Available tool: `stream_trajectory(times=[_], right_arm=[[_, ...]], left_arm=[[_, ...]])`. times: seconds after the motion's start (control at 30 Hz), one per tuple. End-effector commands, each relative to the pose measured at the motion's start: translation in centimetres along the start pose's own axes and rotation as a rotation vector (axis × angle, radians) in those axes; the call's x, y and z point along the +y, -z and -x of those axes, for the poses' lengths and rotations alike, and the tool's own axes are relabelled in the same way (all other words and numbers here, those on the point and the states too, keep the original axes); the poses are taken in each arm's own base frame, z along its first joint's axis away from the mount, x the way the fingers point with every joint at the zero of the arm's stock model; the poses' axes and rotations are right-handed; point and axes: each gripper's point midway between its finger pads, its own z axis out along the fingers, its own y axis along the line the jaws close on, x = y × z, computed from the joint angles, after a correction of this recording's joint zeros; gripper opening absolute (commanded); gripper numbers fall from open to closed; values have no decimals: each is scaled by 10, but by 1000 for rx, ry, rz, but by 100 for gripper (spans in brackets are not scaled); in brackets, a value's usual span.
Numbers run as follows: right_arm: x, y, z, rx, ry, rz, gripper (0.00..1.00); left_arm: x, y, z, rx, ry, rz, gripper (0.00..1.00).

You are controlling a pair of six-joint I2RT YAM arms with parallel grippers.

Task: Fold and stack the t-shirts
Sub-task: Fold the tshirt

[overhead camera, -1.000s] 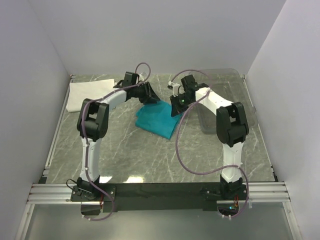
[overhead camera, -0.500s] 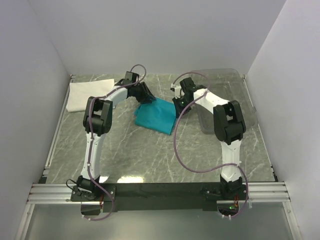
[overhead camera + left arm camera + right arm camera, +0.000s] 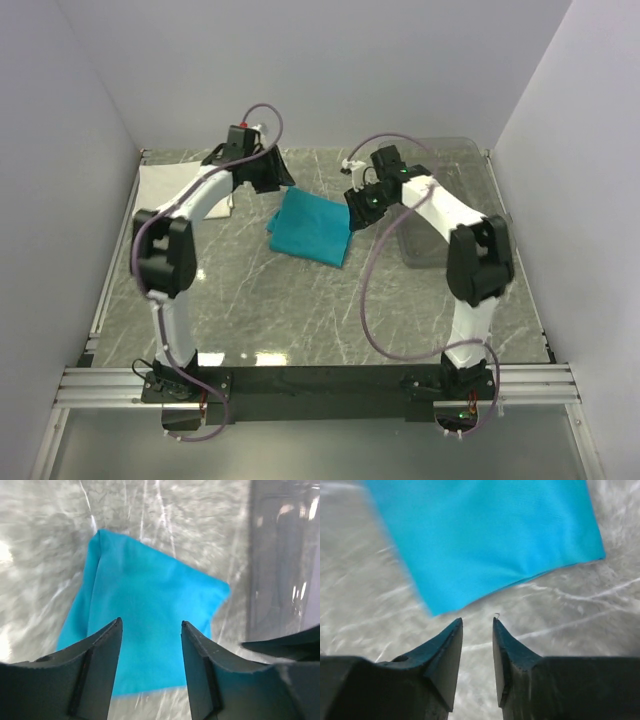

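1. The teal-blue t-shirt point(image 3: 310, 228) lies folded flat between both arms, apparently ready to be stacked.
2. The right gripper point(image 3: 476, 623) hovers empty off its edge, jaws narrowly parted.
3. The left gripper point(image 3: 151, 630) hangs above it, jaws wider, empty.
4. The white t-shirt point(image 3: 165, 190) lies at the far left, probably the stack's base.

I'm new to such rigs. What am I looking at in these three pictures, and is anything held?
Two white-and-black robot arms are bolted at the near edge of a grey marbled table. The overhead picture looks down from behind them; the other two come from a camera on each wrist, with that arm's dark fingers at the bottom. On the table lie a folded teal-blue t-shirt, a white t-shirt at far left and a clear plastic bin at right. The left gripper and right gripper are open, holding nothing.
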Motion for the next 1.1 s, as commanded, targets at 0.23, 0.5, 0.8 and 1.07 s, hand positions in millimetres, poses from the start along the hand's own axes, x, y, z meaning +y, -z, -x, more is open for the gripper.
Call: stream_trajectory(times=[0.23, 0.5, 0.8, 1.07], right_arm=[[55, 56, -8, -143, 145, 137, 55], [56, 62, -19, -158, 153, 115, 60], [51, 59, -22, -151, 131, 110, 61], [47, 55, -24, -142, 114, 106, 61]], left_arm=[[57, 0, -50, 147, -67, 69, 63], [76, -23, -65, 235, -94, 94, 73], [70, -26, -132, 442, -71, 18, 81], [73, -33, -186, 492, -28, 181, 73]])
